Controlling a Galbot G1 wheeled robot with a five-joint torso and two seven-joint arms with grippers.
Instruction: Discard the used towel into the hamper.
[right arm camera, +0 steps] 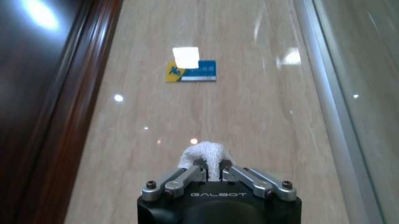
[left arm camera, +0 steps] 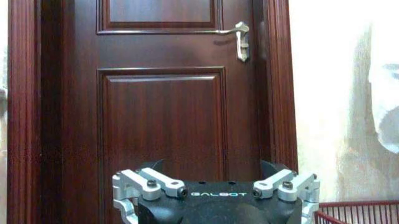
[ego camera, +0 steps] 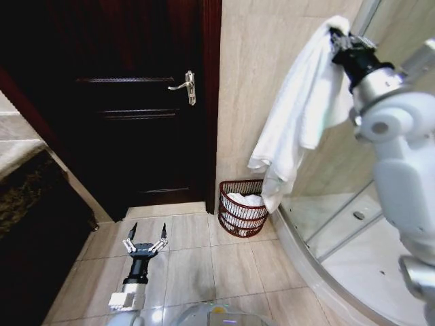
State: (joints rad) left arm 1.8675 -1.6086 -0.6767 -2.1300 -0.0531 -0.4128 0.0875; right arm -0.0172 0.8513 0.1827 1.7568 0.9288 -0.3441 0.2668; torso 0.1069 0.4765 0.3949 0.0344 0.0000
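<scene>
A white towel (ego camera: 306, 109) hangs from my right gripper (ego camera: 334, 35), which is raised high at the upper right and shut on the towel's top end (right arm camera: 203, 154). The cloth drapes down along the tiled wall, its lower edge reaching just above and to the right of the hamper (ego camera: 242, 208). The hamper is a dark red-brown openwork basket on the floor by the wall, with white cloth inside; its rim (left arm camera: 358, 206) shows in the left wrist view. My left gripper (ego camera: 145, 243) hangs low over the floor tiles, open and empty, left of the hamper.
A dark wooden door (ego camera: 129, 102) with a metal lever handle (ego camera: 187, 87) stands shut behind the left gripper. A curved glass shower enclosure (ego camera: 340, 224) borders the right side. A dark counter (ego camera: 30, 204) lies at the left. A blue-yellow sticker (right arm camera: 191, 71) is on the wall.
</scene>
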